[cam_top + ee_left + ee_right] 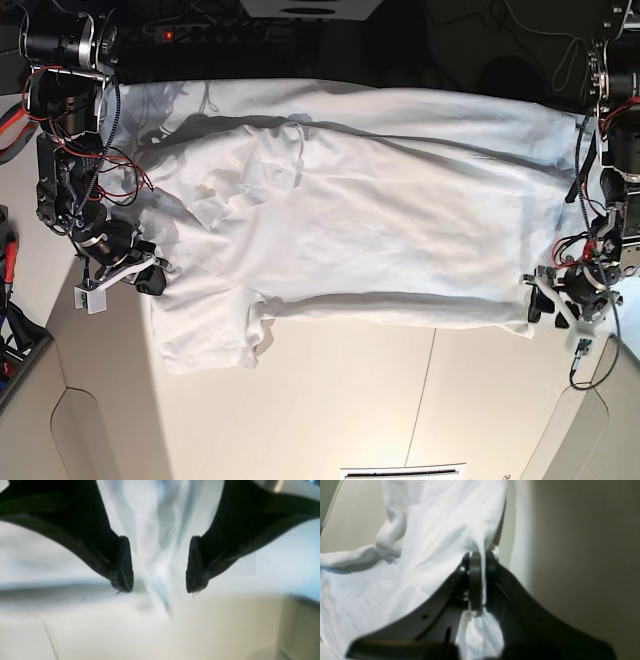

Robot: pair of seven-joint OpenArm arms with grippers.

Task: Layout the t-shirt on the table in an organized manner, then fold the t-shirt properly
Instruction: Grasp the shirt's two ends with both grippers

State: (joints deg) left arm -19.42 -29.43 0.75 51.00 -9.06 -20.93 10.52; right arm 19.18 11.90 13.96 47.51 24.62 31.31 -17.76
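Observation:
The white t-shirt point(380, 230) lies spread sideways across the off-white table point(350, 410), with a sleeve hanging toward the front left. At the shirt's right edge in the base view, my left gripper point(158, 588) stands open. Its dark pads point(122, 565) are wide apart either side of a blurred ridge of t-shirt point(160, 530), and neither pad touches it. In the base view this left gripper point(548, 298) sits at the hem. My right gripper point(482, 555) is shut on a fold of the t-shirt point(440, 530) and shows in the base view on the left, at the sleeve side.
A thin dark seam point(422, 385) crosses the bare tabletop in front of the shirt. Cables and a power strip point(200, 35) run along the dark far edge. Both arm bases point(65, 120) stand at the table's sides. A dark tray point(15, 350) sits off the left edge.

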